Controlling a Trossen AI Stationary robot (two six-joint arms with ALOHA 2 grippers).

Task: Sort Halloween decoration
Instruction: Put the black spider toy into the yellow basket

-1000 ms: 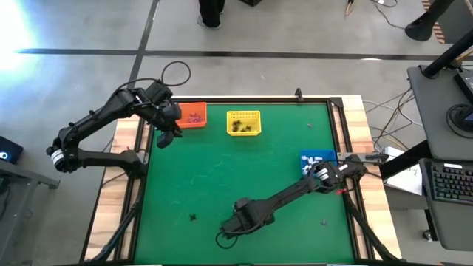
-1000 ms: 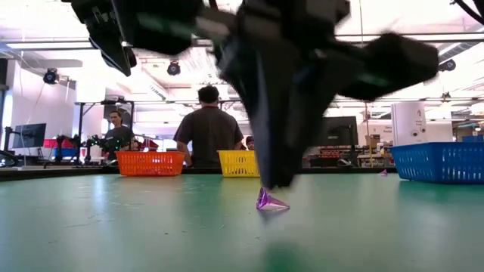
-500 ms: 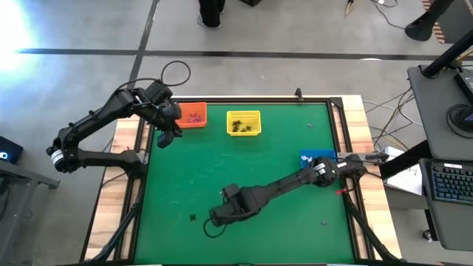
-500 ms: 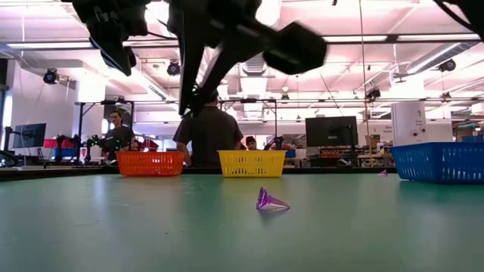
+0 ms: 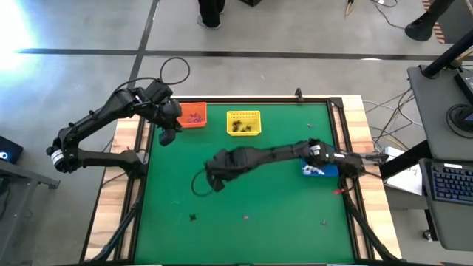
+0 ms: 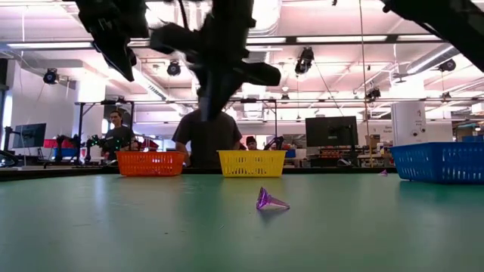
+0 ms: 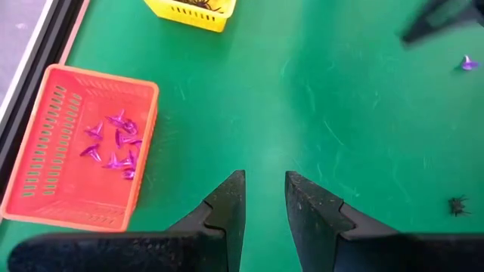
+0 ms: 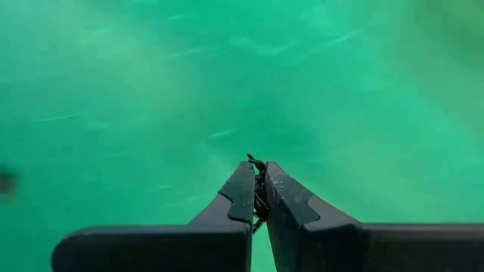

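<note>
plastic mesh baskets: 3, one orange, one yellow, one blue | dark robot arms: 2 | loose purple cone trinkets on the green tabletop: 3 | loose black spider trinkets: 1

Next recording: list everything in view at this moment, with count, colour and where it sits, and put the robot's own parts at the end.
Table: one, green top, wooden edges.
Orange basket: one, far left corner, purple trinkets inside.
Yellow basket: one, far edge near the middle, dark trinkets inside.
Blue basket: one, right edge, white trinkets inside, partly under the right arm.
Loose purple cone trinket: one, near middle of the table.
Loose black trinket: one, near left.
Other loose trinkets: two small ones, far right and near right; colour unclear.
People: several, in the room beyond.
Left gripper: by the orange basket, open, empty.
Right gripper: mid-table, shut on a small black trinket.
</note>
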